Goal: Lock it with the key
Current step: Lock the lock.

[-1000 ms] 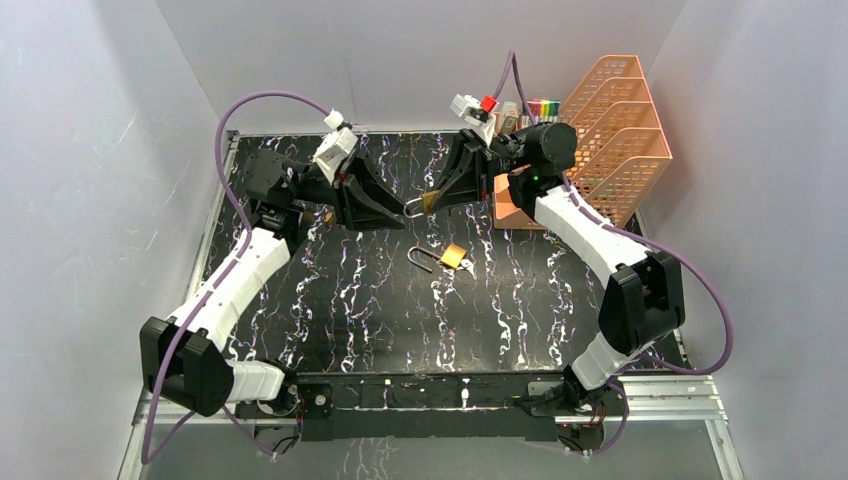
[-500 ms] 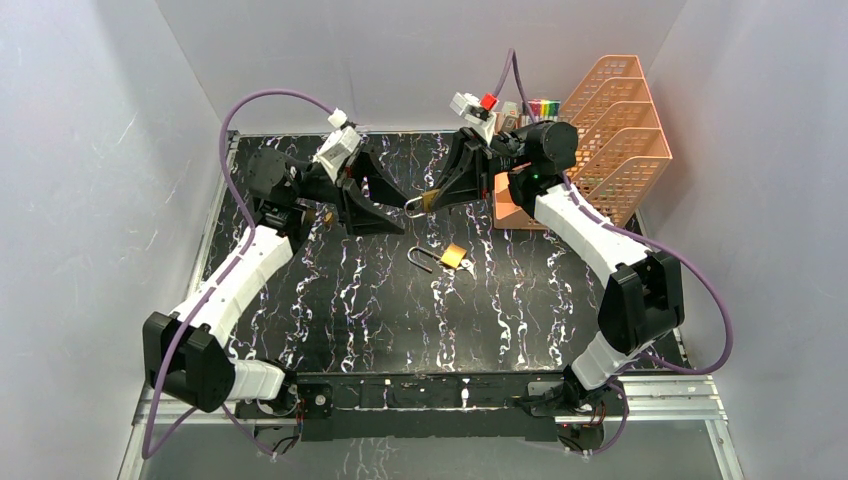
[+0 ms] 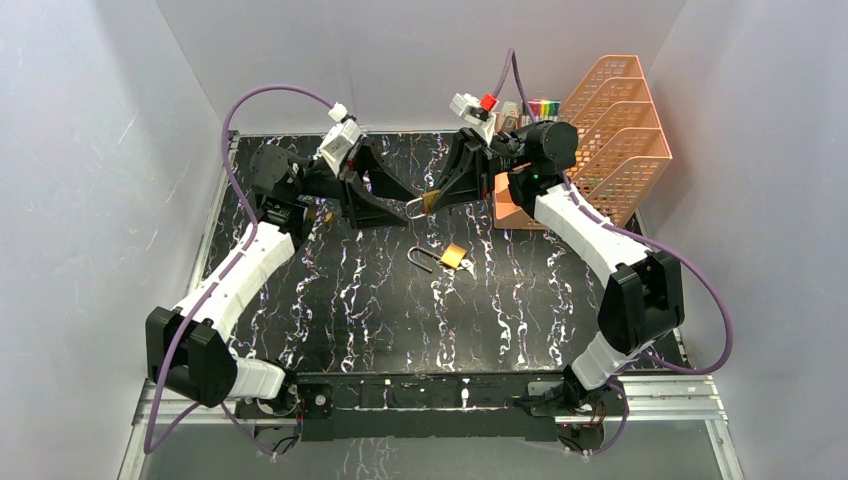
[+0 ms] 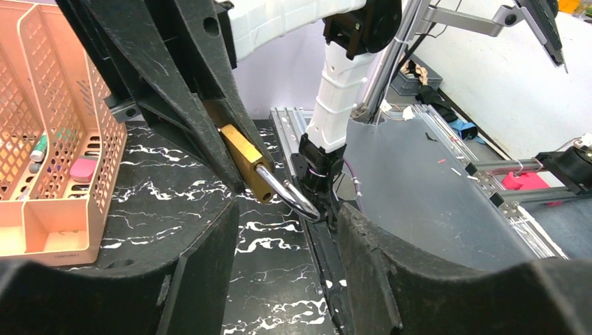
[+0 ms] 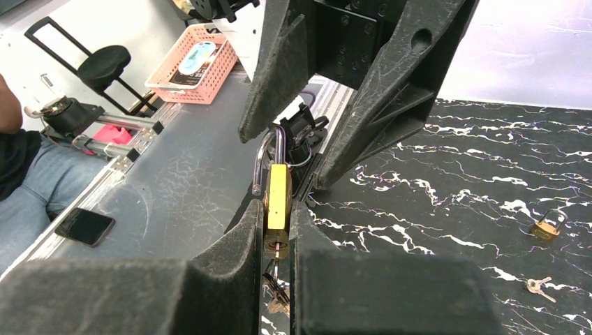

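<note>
While my right claw (image 5: 277, 213) grips the brass padlock (image 5: 278, 187) above the far middle of the tabletop (image 3: 330, 290), my left claw (image 4: 286, 216) gapes wide around its shackle (image 4: 292, 197); I'd close squarely on that loop and push straight toward the body without twisting.
</note>
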### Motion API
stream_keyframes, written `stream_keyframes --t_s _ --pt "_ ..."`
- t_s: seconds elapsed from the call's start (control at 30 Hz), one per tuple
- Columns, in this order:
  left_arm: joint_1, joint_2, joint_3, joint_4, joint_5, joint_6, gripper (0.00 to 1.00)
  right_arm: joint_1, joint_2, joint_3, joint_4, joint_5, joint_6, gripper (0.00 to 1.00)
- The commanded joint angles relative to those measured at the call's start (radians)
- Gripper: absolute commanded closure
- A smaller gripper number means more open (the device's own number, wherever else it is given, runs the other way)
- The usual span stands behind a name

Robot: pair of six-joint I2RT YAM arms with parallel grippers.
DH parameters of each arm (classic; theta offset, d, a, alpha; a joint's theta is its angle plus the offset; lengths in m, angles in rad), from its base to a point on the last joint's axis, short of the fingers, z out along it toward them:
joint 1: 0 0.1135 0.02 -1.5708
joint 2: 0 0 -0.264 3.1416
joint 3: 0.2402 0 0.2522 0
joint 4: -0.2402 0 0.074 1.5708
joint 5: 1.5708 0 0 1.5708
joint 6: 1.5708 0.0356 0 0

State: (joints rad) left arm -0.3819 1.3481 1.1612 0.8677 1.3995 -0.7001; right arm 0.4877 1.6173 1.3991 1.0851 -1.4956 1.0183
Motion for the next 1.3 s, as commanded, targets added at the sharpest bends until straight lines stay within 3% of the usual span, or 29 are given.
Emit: stream_keyframes --t_s 0.0,0.27,0.43,0.6,1.27 --pt "-0.001 -0.002 0.047 0.035 -0.044 -0.007 0.51 0.005 -0.018 0.057 0.050 0.010 0.006 1.00" --pt "0.006 0.006 0.041 0.032 -0.042 -0.013 0.79 0.005 -0.019 0.056 0.048 0.008 0.002 1.00" --pt "0.012 0.004 0.036 0.031 -0.041 -0.011 0.84 0.005 -0.017 0.058 0.047 0.006 0.002 1.00" --pt "0.012 0.003 0.036 0.030 -0.033 -0.010 1.00 0.005 -0.014 0.061 0.046 0.005 0.003 1.00" --pt "-0.029 0.050 0.029 0.129 -0.070 -0.106 1.00 0.023 0.030 0.099 0.064 0.041 -0.015 1.00"
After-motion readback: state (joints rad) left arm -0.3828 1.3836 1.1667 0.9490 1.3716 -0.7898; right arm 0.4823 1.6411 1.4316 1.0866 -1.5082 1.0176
